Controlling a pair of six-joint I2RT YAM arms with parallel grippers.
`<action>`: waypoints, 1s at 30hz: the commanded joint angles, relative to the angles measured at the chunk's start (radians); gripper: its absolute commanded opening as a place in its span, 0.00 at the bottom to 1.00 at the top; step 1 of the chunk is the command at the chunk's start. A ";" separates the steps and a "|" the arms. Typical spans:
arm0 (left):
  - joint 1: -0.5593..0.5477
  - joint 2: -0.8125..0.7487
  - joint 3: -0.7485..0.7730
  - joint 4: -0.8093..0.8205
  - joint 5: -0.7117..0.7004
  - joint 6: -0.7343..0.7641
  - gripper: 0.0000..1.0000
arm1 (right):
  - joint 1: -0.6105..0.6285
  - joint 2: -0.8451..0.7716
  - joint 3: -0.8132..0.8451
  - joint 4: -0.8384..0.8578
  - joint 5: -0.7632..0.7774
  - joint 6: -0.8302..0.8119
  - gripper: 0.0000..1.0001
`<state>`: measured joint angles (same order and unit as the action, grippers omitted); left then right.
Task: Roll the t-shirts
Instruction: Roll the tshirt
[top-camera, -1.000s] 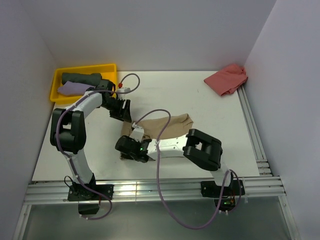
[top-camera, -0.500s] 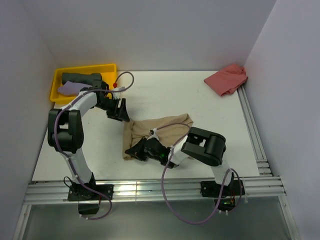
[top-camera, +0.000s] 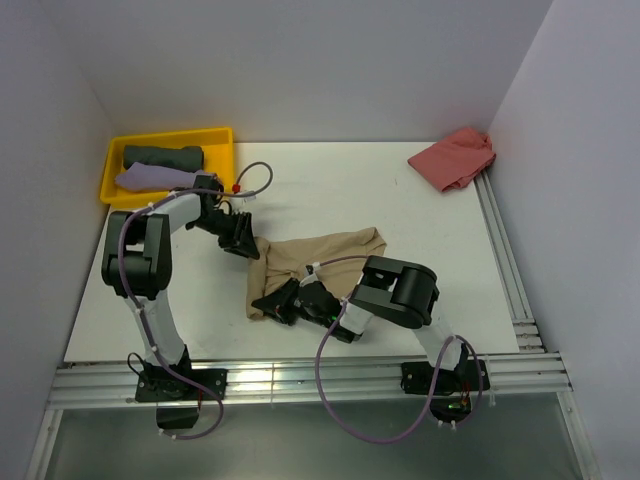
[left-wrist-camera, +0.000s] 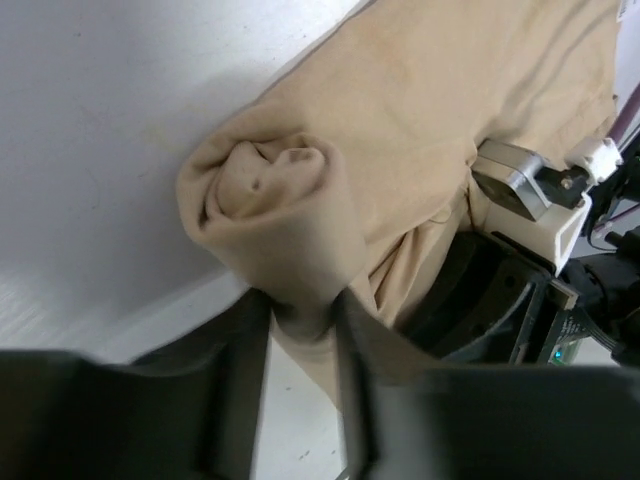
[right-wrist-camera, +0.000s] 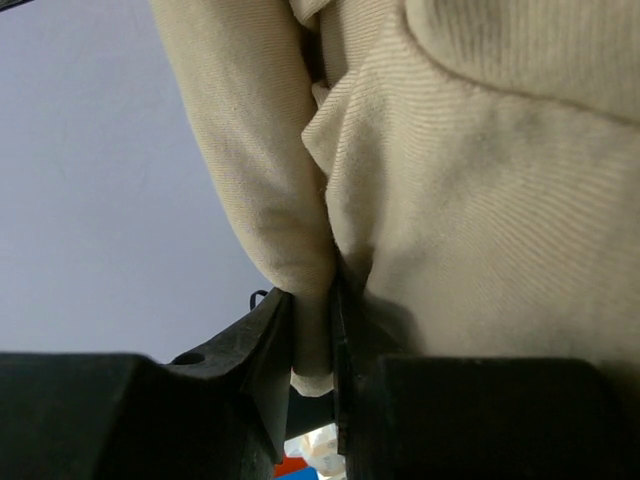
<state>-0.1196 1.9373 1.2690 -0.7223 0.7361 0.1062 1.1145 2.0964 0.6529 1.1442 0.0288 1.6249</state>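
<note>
Tees on white worktop (top-camera: 330, 190), tan tee (top-camera: 335, 248) gripped at both ends of its left side.
Far-left corner: yellow tray (top-camera: 170, 133) holding dark grey-green tee (top-camera: 162, 157) and lilac tee (top-camera: 150, 177). Mid-worktop: left gripper (left-wrist-camera: 300, 310) pinching narrow on tan tee's rolled left end; right gripper (top-camera: 275, 303) clamped on a fold nearer the front edge. Far-right corner: crumpled salmon-red tee (top-camera: 453, 157).

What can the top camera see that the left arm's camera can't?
Only the top view shows the yellow tray holding the dark grey-green t-shirt and the lilac t-shirt, plus the salmon-red t-shirt in the far right corner. Only the left wrist view shows the swirl at the rolled end of the tan t-shirt and a fold of it pinched in the left tool. Both show the tan t-shirt and part of the right arm.
</note>
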 joint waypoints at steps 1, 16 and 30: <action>-0.021 0.014 0.020 0.024 -0.006 -0.019 0.31 | -0.001 -0.012 0.004 -0.092 -0.024 -0.002 0.27; -0.089 -0.043 -0.008 0.072 -0.205 -0.049 0.06 | 0.091 -0.253 0.433 -1.372 0.403 -0.201 0.57; -0.114 -0.049 0.001 0.072 -0.245 -0.053 0.05 | 0.145 -0.081 0.938 -1.802 0.605 -0.355 0.56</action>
<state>-0.2214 1.9114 1.2716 -0.6987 0.5362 0.0547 1.2625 1.9598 1.5143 -0.5404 0.5446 1.3357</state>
